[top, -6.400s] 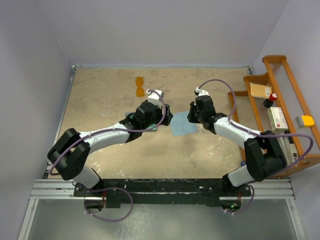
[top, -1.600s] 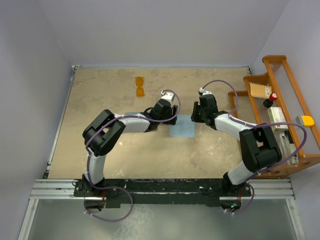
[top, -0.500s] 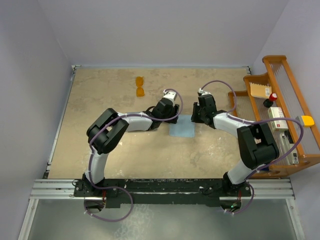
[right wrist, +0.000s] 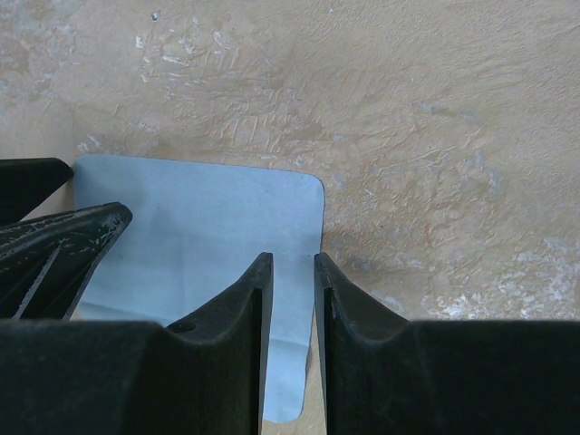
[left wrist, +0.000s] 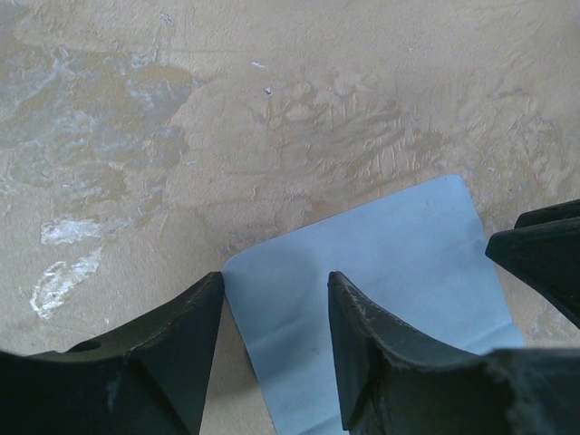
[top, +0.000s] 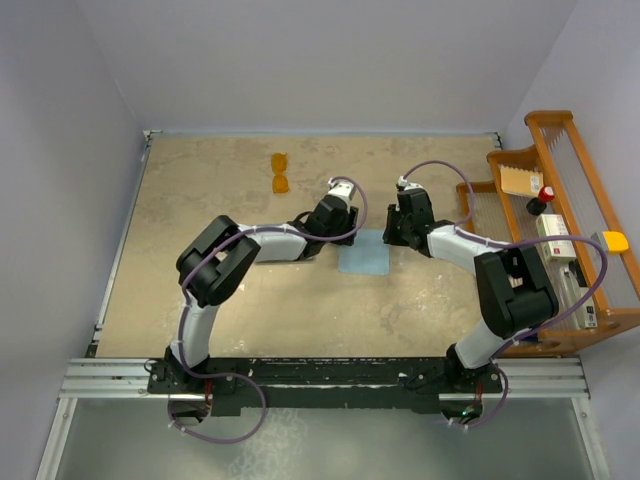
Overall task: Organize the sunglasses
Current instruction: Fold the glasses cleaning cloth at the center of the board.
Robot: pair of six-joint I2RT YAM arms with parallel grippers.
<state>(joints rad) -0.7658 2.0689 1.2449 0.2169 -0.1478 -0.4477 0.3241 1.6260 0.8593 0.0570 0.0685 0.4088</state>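
Two arms are seen stretched from the near edge of the bench [top: 200,220], with both hands set over a light-blue cloth [top: 366,258] laid flat at mid-bench. The left hand [left wrist: 275,283] is placed at the cloth's left corner with its fingers spread; the corner shows in the gap between them and nothing is pinched. The right hand [right wrist: 288,261] is placed at the opposite edge with its fingers drawn almost together and a thin slit left between. Whether the cloth's edge is nipped there cannot be told. Farther out, well apart from both hands, the sunglasses [top: 281,172] are seen lying unheld on bare bench. Their orange lenses are lined up one behind the other, so the long axis runs roughly away from the arms' bases. They lie beyond and to the left of the left hand, which is judged the nearer of the two. A reach outward and leftward would be called for, with the fingers closed across the narrow frame. A wooden rack [top: 548,118] is stood along the right edge.
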